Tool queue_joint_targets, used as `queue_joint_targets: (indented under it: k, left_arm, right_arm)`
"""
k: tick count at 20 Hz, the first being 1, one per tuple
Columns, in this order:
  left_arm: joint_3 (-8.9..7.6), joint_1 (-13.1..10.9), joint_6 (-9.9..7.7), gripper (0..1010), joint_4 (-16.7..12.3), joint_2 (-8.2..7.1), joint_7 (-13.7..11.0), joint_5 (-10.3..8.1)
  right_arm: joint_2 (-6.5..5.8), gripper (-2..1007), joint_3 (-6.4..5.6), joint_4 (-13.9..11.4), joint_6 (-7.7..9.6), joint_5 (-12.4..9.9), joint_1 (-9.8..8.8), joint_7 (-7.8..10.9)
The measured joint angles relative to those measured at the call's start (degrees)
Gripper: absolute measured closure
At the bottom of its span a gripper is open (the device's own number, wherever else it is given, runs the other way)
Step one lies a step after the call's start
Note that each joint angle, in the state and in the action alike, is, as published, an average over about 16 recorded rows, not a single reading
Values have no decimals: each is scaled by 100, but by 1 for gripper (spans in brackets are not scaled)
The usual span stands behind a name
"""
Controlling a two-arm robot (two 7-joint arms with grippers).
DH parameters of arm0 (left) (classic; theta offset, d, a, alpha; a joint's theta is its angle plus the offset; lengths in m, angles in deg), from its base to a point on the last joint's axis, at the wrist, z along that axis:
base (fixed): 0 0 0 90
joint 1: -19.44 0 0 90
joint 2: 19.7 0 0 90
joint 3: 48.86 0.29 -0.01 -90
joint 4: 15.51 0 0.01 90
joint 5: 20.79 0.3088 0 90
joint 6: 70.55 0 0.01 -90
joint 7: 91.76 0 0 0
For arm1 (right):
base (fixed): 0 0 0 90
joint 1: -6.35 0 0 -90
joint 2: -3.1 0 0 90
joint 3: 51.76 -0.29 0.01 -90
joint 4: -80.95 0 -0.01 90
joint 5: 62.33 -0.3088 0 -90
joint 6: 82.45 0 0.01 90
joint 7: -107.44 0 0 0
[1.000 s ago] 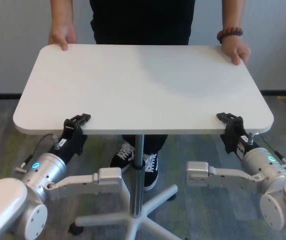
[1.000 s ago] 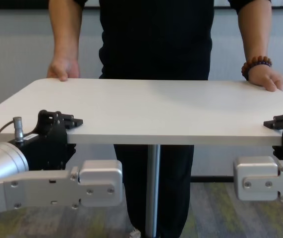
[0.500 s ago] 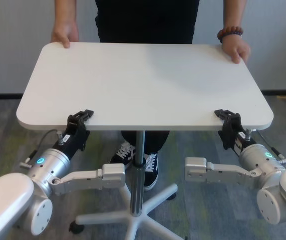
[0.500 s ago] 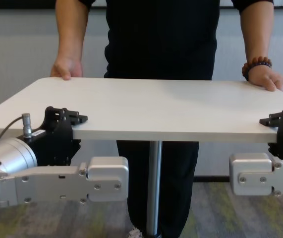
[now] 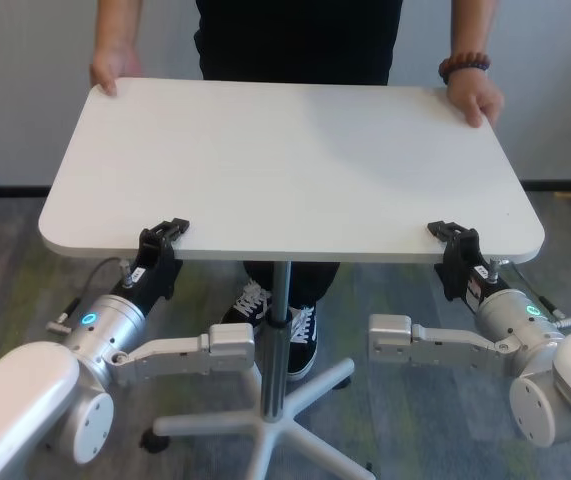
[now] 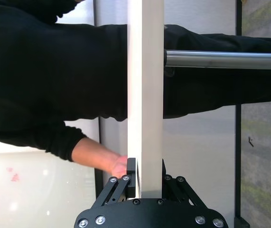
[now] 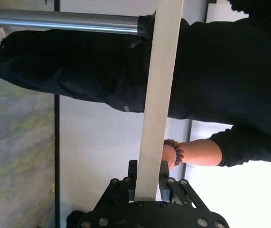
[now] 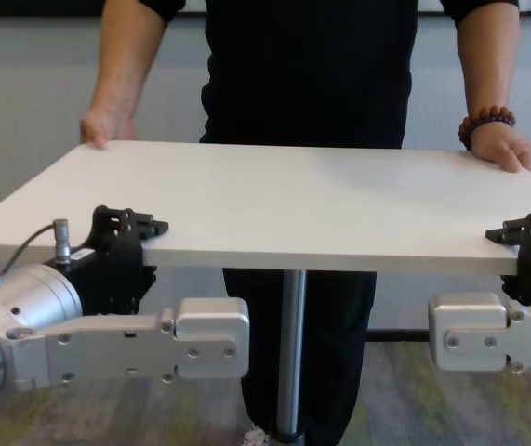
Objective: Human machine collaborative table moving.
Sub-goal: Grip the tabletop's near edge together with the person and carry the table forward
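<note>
Table (image 5: 285, 160) is held level between both parties, its near edge pinched by the left end effector (image 5: 161, 236) and right end effector (image 5: 455, 236), far corners gripped by the human (image 8: 302, 65); carry judged mid-course, set-down not yet done.

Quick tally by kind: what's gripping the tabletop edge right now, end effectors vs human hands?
End effectors: 2, left end effector and right end effector, both clamped on the near edge of the table.
Human hands: 2, one hand and the braceleted hand, both on the far edge.
Total: 4
</note>
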Motion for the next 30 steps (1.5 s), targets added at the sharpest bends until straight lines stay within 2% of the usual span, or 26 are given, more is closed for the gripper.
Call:
queue_joint_targets:
  k: [20, 30]
  left_arm:
    - [283, 425, -56, 758, 711, 350, 206, 96]
    - [393, 691, -43, 758, 1247, 575, 391, 92]
  right_arm:
    - [9, 768, 0, 422, -61, -108, 181, -170]
    - [55, 766, 51, 702, -86, -104, 296, -254]
